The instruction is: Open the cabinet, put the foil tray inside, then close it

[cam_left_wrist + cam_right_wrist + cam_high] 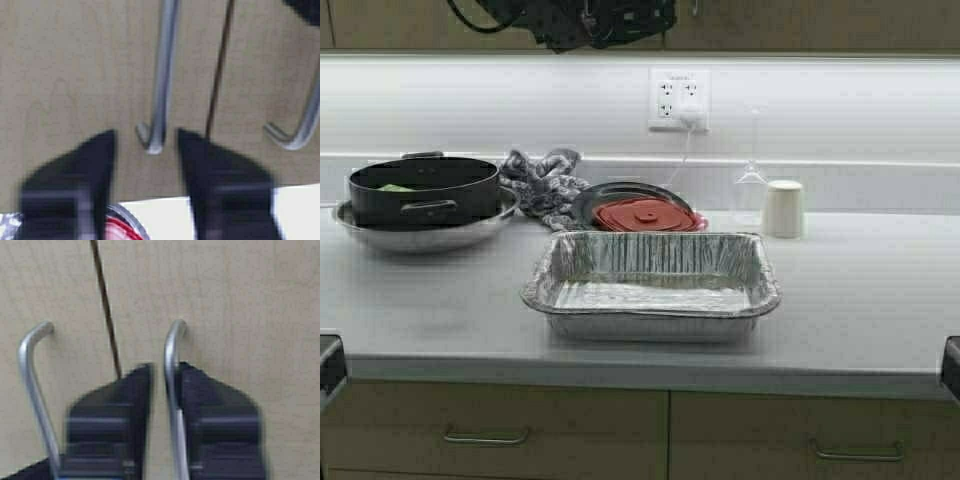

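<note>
- The foil tray (651, 285) is shiny silver, its sides ribbed and crinkled; it serves as the landmark here.
- Behind the foil tray, a dark plate (616, 197) carries a red lid (646, 214).
- Just left of that plate lies a cloth (544, 184) in a grey and white pattern.
- Far left of the foil tray, a black pot (423, 187) sits in a steel-grey bowl (424, 235), with something green inside the pot.
- Behind and right of the foil tray stands a cream-white cup (782, 208).
- The counter (860, 300) under the foil tray is pale grey.
- Above it, the cabinet (75, 75) is light tan wood grain with silver metal handles (161, 75).
- Both grippers' fingers (220, 425) are black.
</note>
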### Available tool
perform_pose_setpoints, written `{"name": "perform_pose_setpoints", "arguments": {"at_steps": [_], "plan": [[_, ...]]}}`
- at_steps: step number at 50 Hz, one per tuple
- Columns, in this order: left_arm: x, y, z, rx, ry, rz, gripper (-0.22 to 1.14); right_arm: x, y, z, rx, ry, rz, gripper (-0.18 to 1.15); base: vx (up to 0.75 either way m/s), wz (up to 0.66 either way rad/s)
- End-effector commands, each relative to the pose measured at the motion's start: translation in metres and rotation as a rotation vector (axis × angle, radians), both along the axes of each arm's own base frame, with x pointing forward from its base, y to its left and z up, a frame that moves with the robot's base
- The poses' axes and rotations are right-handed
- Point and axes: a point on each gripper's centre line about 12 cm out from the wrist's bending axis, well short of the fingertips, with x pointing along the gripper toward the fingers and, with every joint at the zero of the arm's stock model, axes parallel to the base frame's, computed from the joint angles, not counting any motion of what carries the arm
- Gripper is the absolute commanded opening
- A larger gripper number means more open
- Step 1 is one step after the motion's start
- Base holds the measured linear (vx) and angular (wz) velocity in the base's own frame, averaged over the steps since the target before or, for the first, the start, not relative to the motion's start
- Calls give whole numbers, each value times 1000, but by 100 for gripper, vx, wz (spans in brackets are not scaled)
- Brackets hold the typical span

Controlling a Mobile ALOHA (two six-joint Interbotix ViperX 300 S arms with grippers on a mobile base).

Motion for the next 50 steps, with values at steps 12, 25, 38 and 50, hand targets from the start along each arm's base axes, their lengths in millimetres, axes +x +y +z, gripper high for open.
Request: {"name": "perform_pose_setpoints", "arguments": {"at_steps": [12,25,38,50], "plan": [[-19,6,41,-7,8,-33,9,-23,-7,14,16,0,12,10,-3,3],[-71,32,44,26,50,-46,3,-71,-7,11,-26,89,110,8,0,0],[-91,44,41,45,57,-48,3,-103,-29,7,-42,111,112,8,-2,-2],[-73,35,43,45,-73,-35,33,-114,-41,9,-43,113,106,8,-3,-3]]}}
